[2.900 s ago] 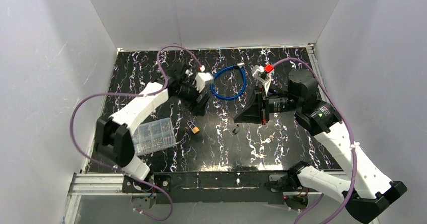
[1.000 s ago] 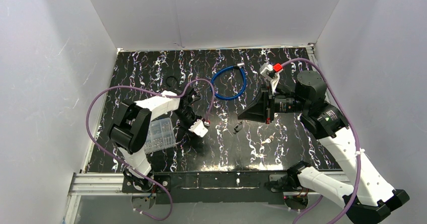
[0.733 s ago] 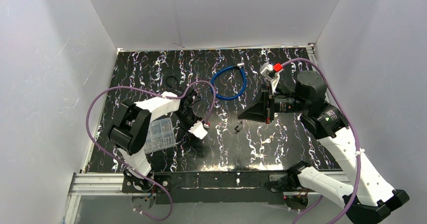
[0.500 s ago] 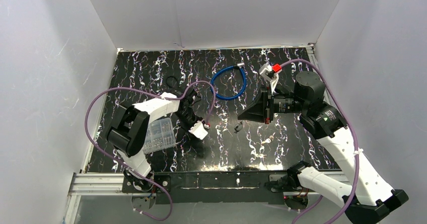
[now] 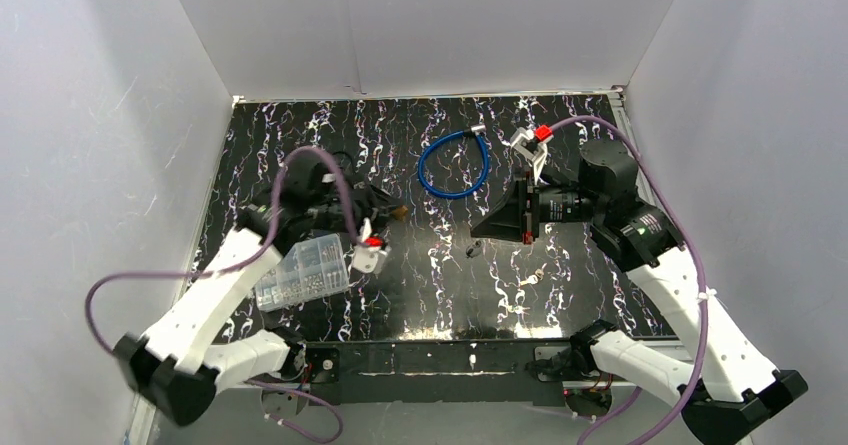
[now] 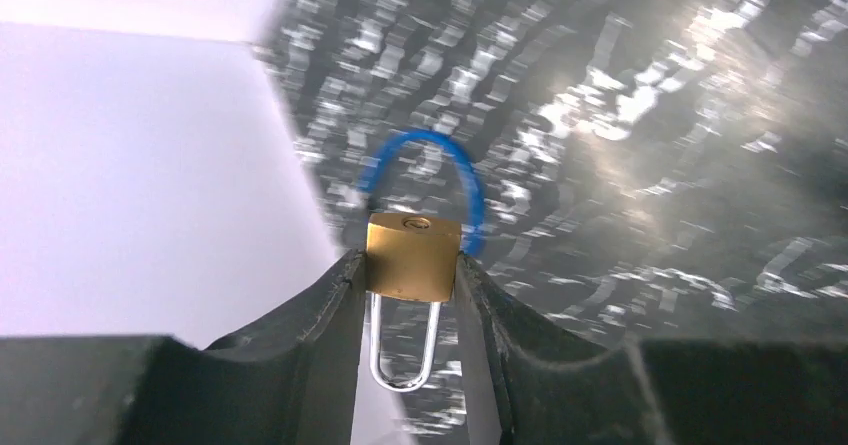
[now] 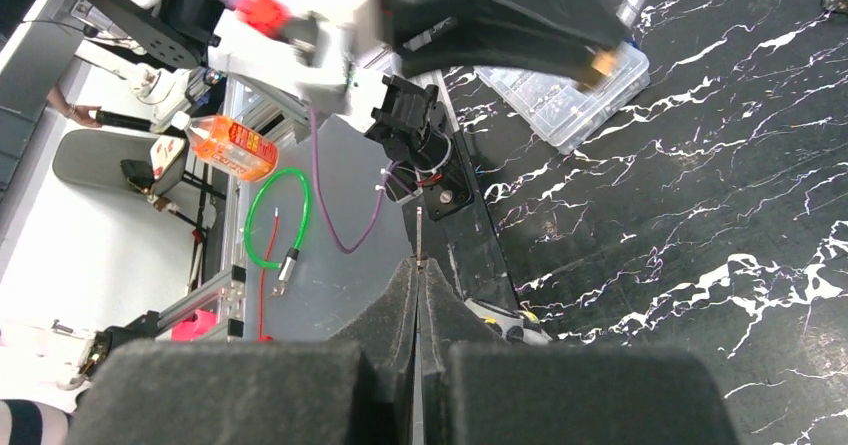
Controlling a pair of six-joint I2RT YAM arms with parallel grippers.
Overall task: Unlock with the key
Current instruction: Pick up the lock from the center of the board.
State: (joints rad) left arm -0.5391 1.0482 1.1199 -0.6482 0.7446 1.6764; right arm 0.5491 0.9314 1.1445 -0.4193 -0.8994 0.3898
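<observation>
Centre frame, left hand grips the brass padlock, keyhole outward; right hand pinches the thin key. I should square blade to keyway before pushing.

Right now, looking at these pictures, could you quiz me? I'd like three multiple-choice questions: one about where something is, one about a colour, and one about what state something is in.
1. Where does the blue cable loop lie?
A. on the far half of the table
B. hanging on a side wall
C. off the table, on the floor

2. What colour is the body of the padlock?
A. red
B. green
C. brass gold

3. What is the left gripper doing?
A. standing open and empty
B. clamped on the padlock
C. pressed flat on the table

Answers:
1 A: the top view shows the loop flat on the dark marbled surface, toward its far edge.
2 C: the left wrist view shows a brass-gold block.
3 B: both fingers press against the padlock's sides.
</observation>
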